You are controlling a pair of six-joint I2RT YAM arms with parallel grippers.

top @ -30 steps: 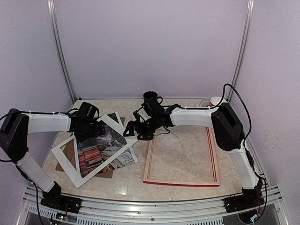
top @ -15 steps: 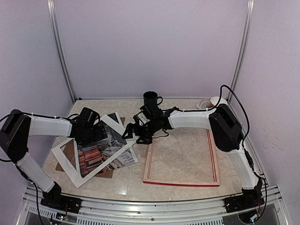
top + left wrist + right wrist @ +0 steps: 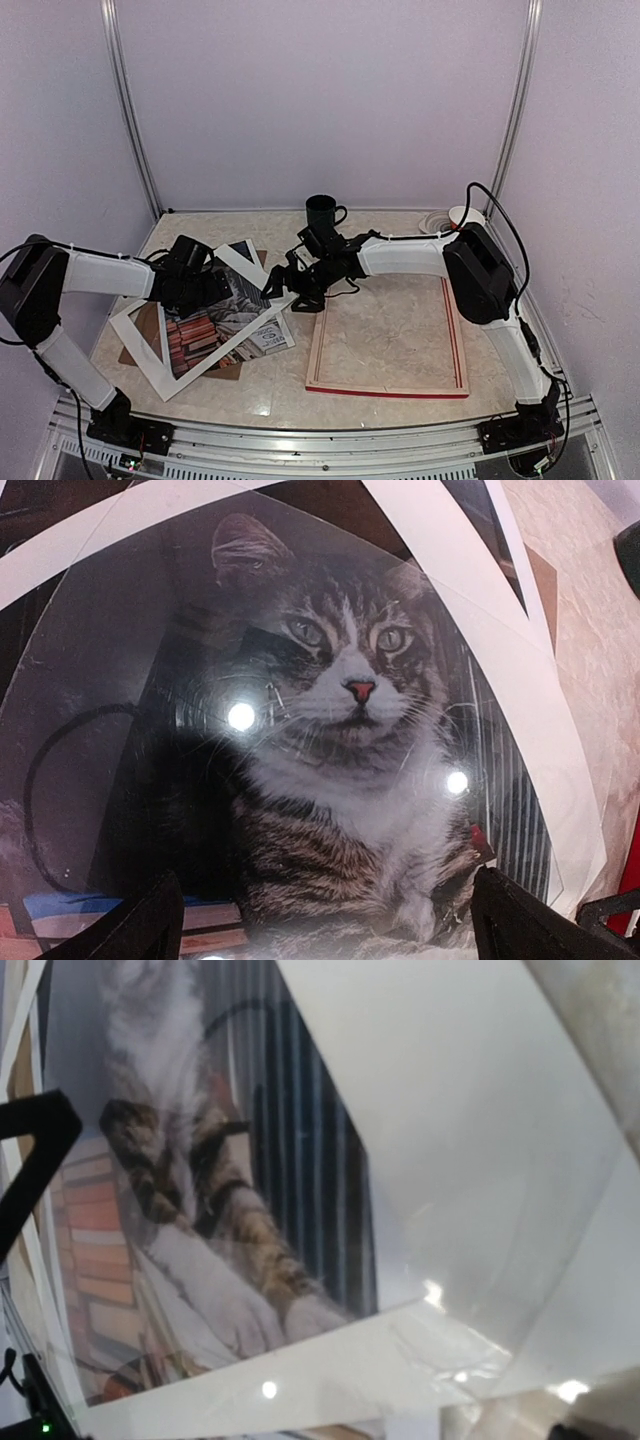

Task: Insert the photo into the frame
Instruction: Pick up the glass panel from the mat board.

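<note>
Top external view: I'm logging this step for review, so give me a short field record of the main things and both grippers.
photo: cat print, face up, left of the frame, under the white mat
white mat: askew, lying over the photo
frame: flat, pale back up, photo not in it
mug: upright, far side
left gripper: open, over the photo
right gripper: open, at the mat's right corner

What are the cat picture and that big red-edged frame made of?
The photo looks like glossy printed paper: bright lamp glints sit on the cat image. The frame seems to be pale bare wood, painted red along its outer edge.
</note>
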